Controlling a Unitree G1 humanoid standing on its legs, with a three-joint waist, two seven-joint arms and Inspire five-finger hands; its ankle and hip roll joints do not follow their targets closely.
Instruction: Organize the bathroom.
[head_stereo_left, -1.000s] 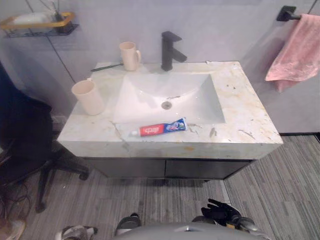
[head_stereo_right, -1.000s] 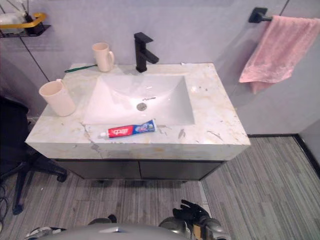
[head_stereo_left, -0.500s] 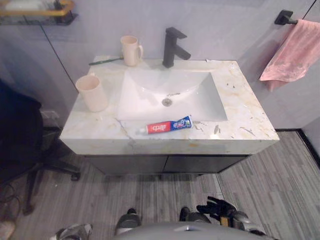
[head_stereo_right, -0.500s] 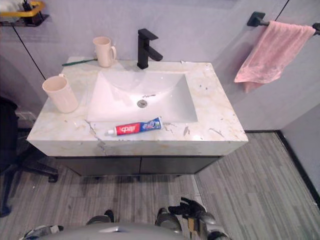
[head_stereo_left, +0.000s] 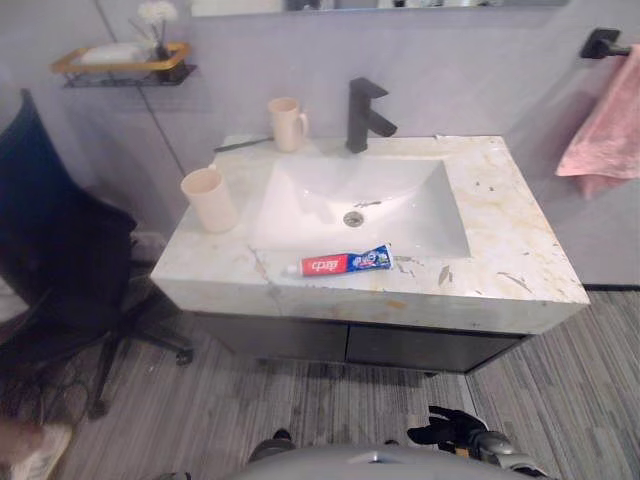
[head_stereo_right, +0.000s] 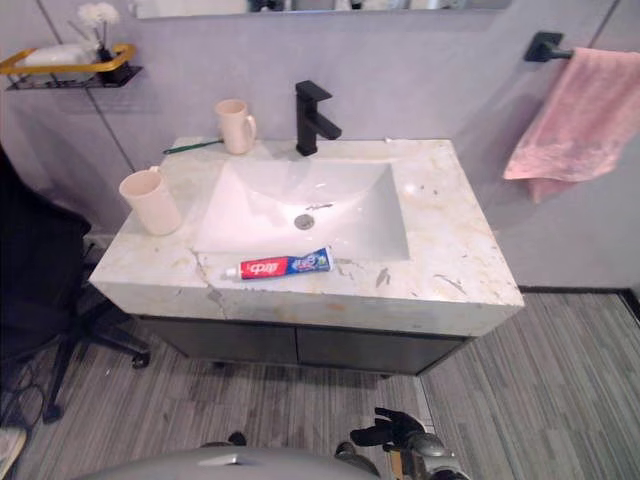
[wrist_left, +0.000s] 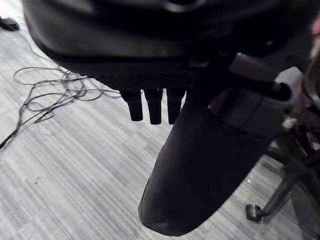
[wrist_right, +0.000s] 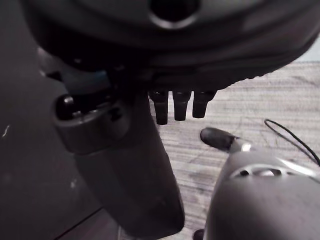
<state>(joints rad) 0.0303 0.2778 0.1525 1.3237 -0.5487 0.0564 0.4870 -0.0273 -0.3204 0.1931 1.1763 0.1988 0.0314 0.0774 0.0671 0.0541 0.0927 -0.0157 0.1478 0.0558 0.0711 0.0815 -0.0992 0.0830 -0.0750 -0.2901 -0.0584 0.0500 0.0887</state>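
Both hands hang low, fingers relaxed and empty, right hand (head_stereo_right: 395, 432); I'd reach squarely for the toothpaste (head_stereo_right: 285, 265) mid-tube.

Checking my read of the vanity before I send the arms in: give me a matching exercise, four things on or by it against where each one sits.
Things:
1. toothpaste tube
2. toothbrush
3. pink towel
4. black faucet

Places:
A. on the wall bar, to the right of the vanity
B. behind the basin, at the middle of the back edge
C. on the front edge of the counter, lying flat
D. at the back left corner of the counter, beside a cup

Pairs: 1-C, 2-D, 3-A, 4-B
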